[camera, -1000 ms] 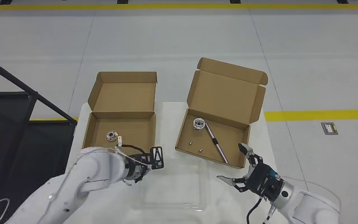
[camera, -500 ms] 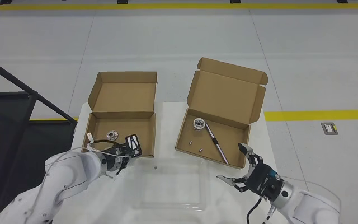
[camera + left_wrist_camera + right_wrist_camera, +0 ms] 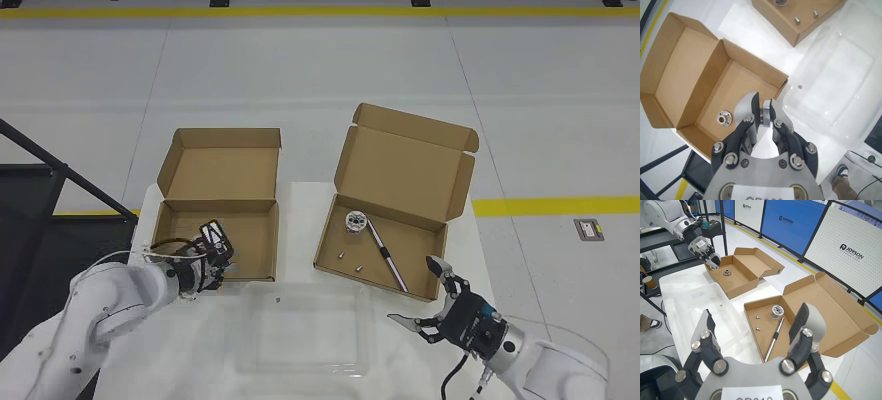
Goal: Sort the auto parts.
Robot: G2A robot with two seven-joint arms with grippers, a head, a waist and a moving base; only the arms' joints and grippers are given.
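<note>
My left gripper point(image 3: 213, 245) hangs over the near part of the left cardboard box point(image 3: 250, 232) and is shut on a small silver metal part point(image 3: 766, 116). It shows farther off as the left gripper point(image 3: 714, 264) at that box's point(image 3: 743, 276) edge. A silver flange hub point(image 3: 724, 118) lies on the box floor point(image 3: 696, 62) just beside the fingers. The right box point(image 3: 425, 240) holds a round silver hub point(image 3: 355, 219), a metal rod point(image 3: 386, 252) and two bolts point(image 3: 340, 254). My right gripper point(image 3: 412, 290) stands open near the table's front right, in front of that box.
A clear plastic tray point(image 3: 305, 345) lies on the white table between the arms, with a small dark speck point(image 3: 277, 297) at its far edge. Both box lids stand open toward the back. A paper cup point(image 3: 649, 282) stands on a side shelf.
My left gripper has carried the metal part from the tray's far-left corner back and to the left, over the left box. The right arm has not moved.
</note>
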